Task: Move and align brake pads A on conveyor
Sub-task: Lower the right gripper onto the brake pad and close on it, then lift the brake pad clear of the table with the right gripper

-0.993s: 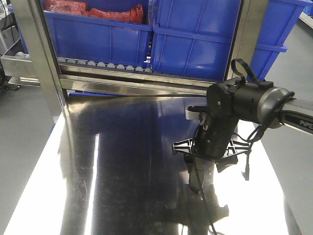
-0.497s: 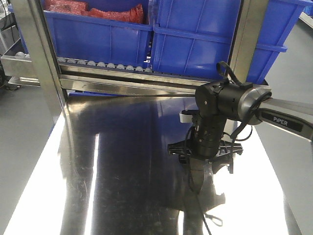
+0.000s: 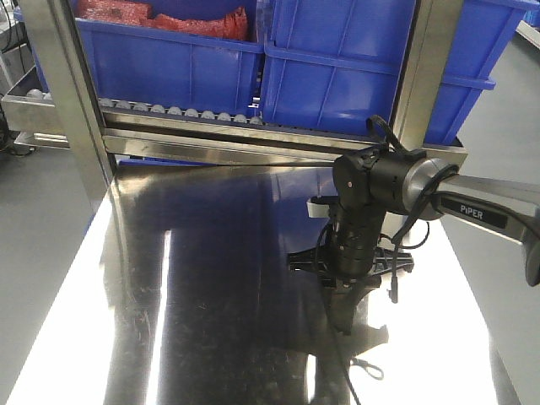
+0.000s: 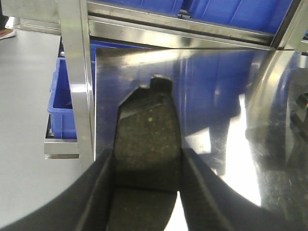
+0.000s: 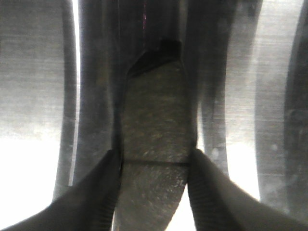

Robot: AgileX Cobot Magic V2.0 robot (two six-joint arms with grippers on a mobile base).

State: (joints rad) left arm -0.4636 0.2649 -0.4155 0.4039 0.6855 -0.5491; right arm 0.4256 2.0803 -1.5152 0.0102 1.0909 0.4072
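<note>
Grey gritty brake pad (image 4: 147, 139) is sitting clamped in the left end effector (image 4: 147, 192). Right end effector (image 5: 153, 192) is clamping another pad (image 5: 156, 120) above the shiny steel counter (image 5: 38, 72).

1. Shiny mirror-like steel table (image 3: 211, 278) fills the front view, with bright white glare down its left and right sides.
2. Behind it stands a brushed-steel rack frame (image 3: 63, 93) with a row of small grey rollers (image 3: 169, 111).
3. Big blue plastic bins (image 3: 169, 67) sit on the rollers; the left one holds red bagged stuff (image 3: 194, 21).
4. Plain grey floor (image 3: 42, 219) on either side — another low blue bin (image 4: 62, 108) shows by the post in the left wrist view.
</note>
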